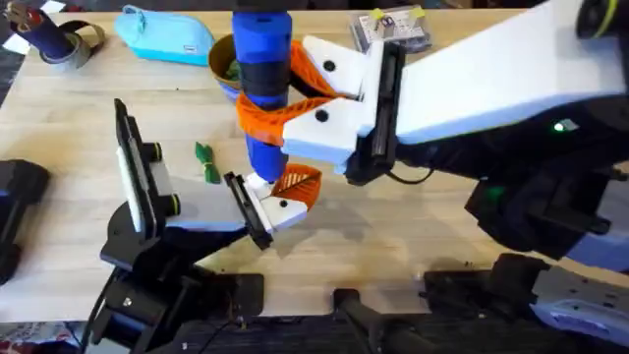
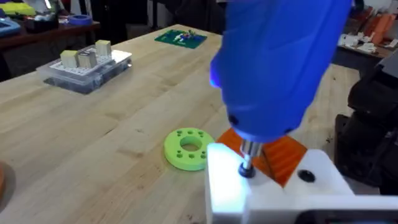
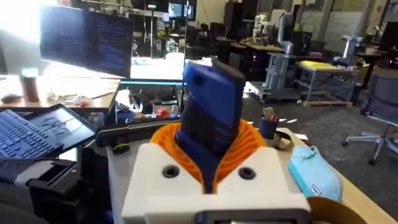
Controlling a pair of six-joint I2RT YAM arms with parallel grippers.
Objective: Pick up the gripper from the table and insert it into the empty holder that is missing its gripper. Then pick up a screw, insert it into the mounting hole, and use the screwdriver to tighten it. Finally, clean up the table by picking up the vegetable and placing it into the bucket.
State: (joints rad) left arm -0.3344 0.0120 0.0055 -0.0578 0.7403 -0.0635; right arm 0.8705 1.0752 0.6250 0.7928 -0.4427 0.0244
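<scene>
One screwdriver stands upright, clamped between the right gripper's orange pads. Its tip sits on a screw in the white holder, beside the one small orange gripper seated there. One green vegetable lies on the counter. The bucket stands far behind, contents unclear. The left gripper is shut.

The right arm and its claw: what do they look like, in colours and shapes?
The right gripper is a white angular block with black edge plates, small black round fasteners and orange ribbed pads. The right arm is white, then black toward its base, with a small green light.
</scene>
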